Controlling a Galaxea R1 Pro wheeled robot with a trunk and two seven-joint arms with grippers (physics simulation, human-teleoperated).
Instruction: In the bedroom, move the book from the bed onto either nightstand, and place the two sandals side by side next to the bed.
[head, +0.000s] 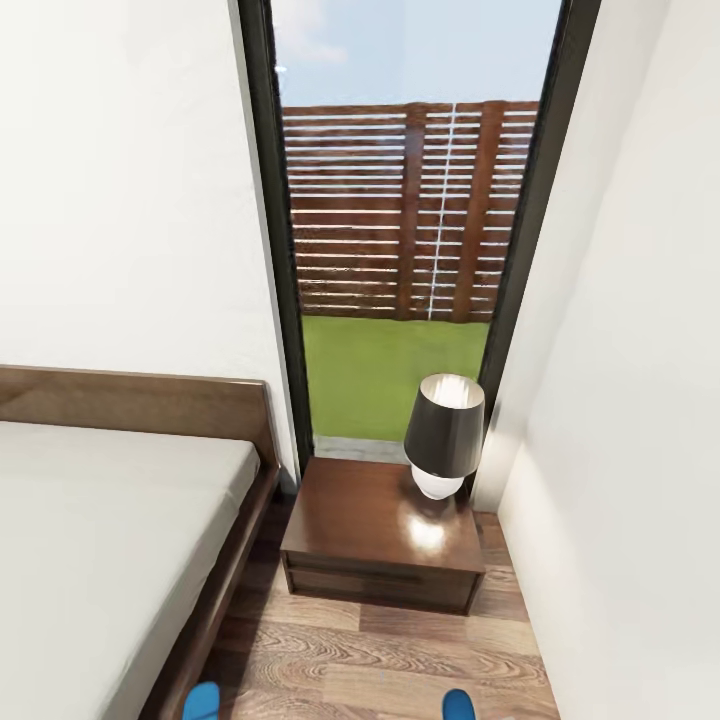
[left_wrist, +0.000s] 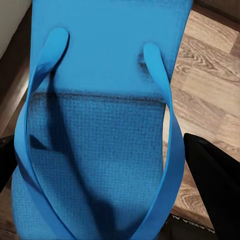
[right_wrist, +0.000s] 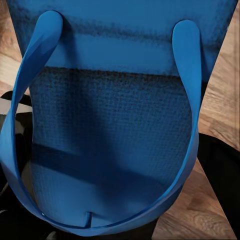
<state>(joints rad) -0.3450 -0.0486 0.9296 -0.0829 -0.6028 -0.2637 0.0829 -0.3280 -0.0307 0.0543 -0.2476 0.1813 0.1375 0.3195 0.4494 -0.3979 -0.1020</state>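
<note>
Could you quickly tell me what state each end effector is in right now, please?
Left end effector: closed on a blue sandal.
Right end effector: closed on the other blue sandal.

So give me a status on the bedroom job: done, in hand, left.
Done: nothing can be confirmed; no book lies on the nightstand, which carries a lamp, or on the visible part of the bed.
In hand: each wrist view shows a blue sandal close up, left sandal and right sandal, with dark tool parts beside them; grip state unclear.
Left: set both sandals side by side on the floor next to the bed.
</note>
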